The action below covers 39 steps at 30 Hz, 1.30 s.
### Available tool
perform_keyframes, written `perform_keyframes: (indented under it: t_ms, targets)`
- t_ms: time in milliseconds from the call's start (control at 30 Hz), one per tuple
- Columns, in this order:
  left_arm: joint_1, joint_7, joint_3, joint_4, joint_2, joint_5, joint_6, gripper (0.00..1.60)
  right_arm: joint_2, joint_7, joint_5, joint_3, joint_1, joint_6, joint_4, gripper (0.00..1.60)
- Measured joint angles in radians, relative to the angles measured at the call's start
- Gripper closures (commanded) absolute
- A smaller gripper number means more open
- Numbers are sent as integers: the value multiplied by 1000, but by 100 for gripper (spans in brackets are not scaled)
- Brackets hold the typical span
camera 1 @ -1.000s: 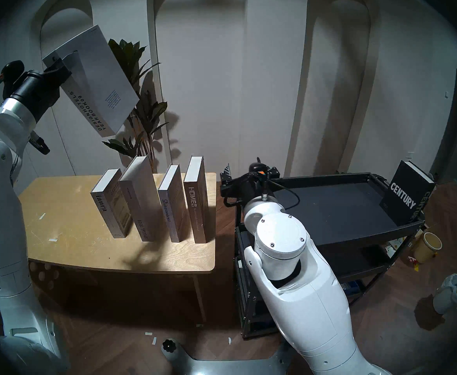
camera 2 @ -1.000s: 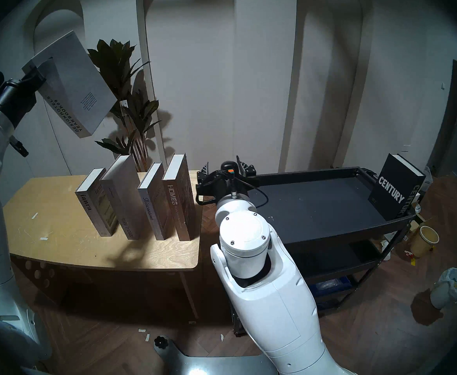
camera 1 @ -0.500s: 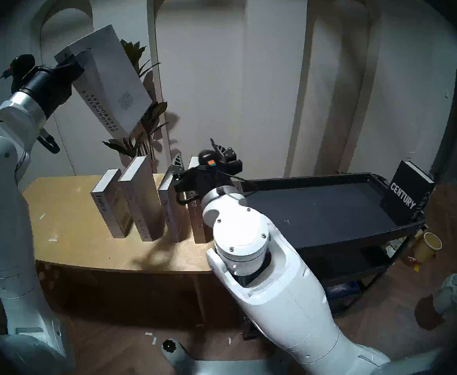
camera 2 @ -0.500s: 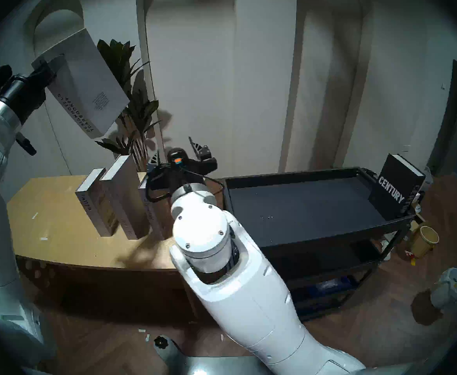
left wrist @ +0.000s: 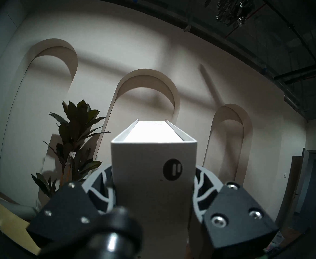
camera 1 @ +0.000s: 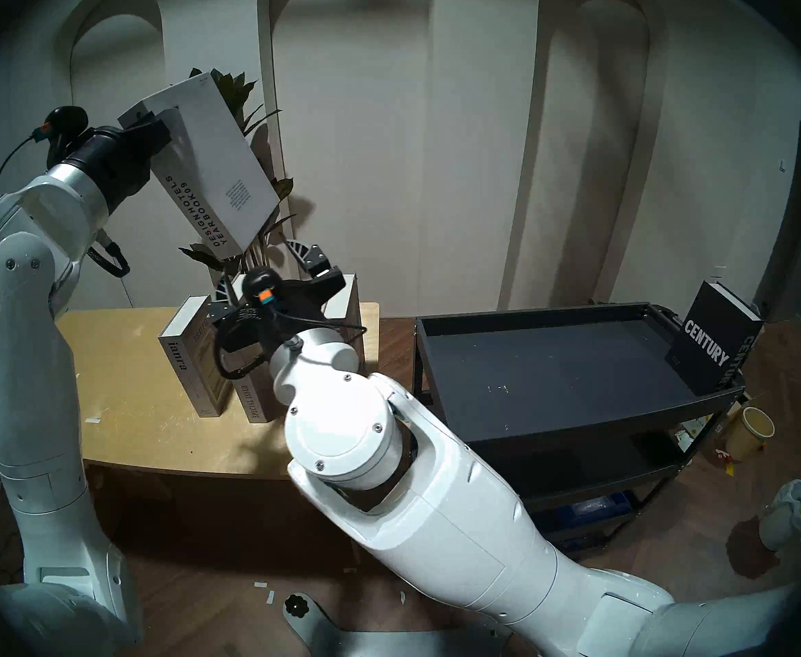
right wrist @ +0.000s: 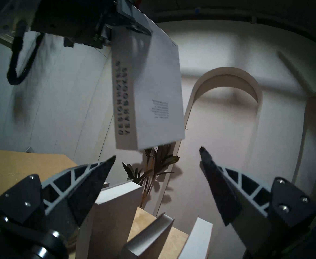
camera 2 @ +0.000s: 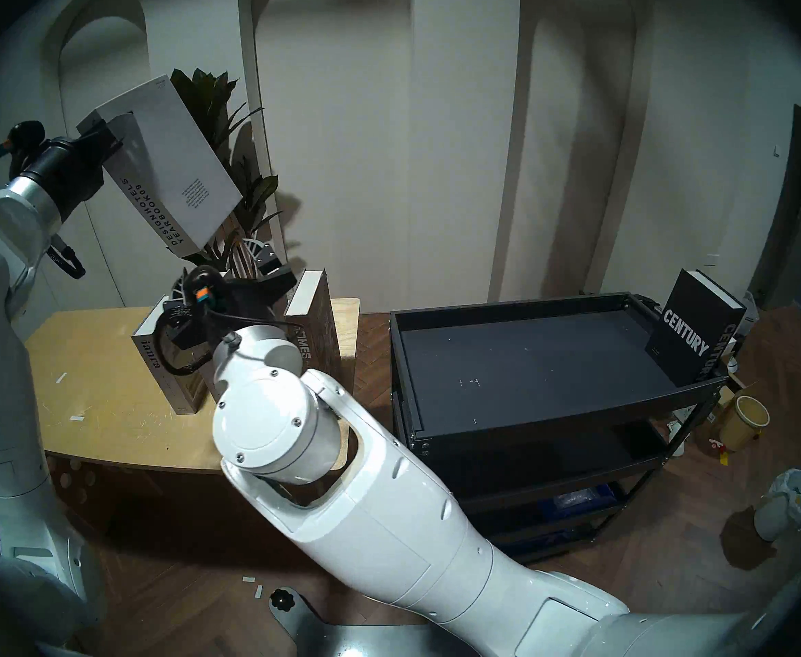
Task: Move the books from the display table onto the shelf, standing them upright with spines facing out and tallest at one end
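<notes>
display table point(camera 1: 119, 357): scuffed pale plywood | shelf point(camera 1: 578, 423): matt black metal | arms: glossy white plastic

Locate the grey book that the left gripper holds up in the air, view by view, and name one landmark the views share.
Head left: grey book, upper left, tilted.
Head right: upper left, tilted.
Left wrist: lower centre, spine end toward the camera, clamped in the left gripper.
Right wrist: top centre, hanging above the open right gripper.
Shared landmark: potted plant.
</notes>
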State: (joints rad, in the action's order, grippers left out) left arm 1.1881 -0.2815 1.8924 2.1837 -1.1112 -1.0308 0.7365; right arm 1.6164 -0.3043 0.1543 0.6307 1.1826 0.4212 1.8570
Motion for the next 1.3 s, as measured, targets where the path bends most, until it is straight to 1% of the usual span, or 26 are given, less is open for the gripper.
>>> perform_keyframes:
  t_ms: [233,400,533,633,667,767,900,933,1300]
  targets:
    - [-31,-76,-37,-26,-25,-11,11,160,37,-30,32,-53,-63,-5,-56,0]
    - [-52,-125,-52,-30,-40,-17,11,160,63,-53,52,-71,-94,-6,-98,0]
    - [-76,-185,-61,-29,-56,-25,11,160,94,-84,77,-83,-122,-6,-157,0]
    - [-85,-206,-62,-28,-62,-27,11,160,105,-95,86,-86,-131,-6,-179,0]
    - [-95,-232,-63,-26,-69,-30,10,160,117,-108,97,-86,-142,-6,-205,0]
    - [-109,-275,-66,-20,-80,-35,10,160,138,-129,114,-85,-162,-7,-250,0]
    - [-120,-314,-70,-15,-89,-41,10,160,153,-147,130,-77,-183,-9,-289,0]
    - [-123,-335,-74,-13,-93,-45,10,160,160,-156,138,-72,-195,-11,-310,0]
    - [-127,-472,-109,-1,-108,-90,13,160,193,-207,185,-51,-264,-42,-428,0]
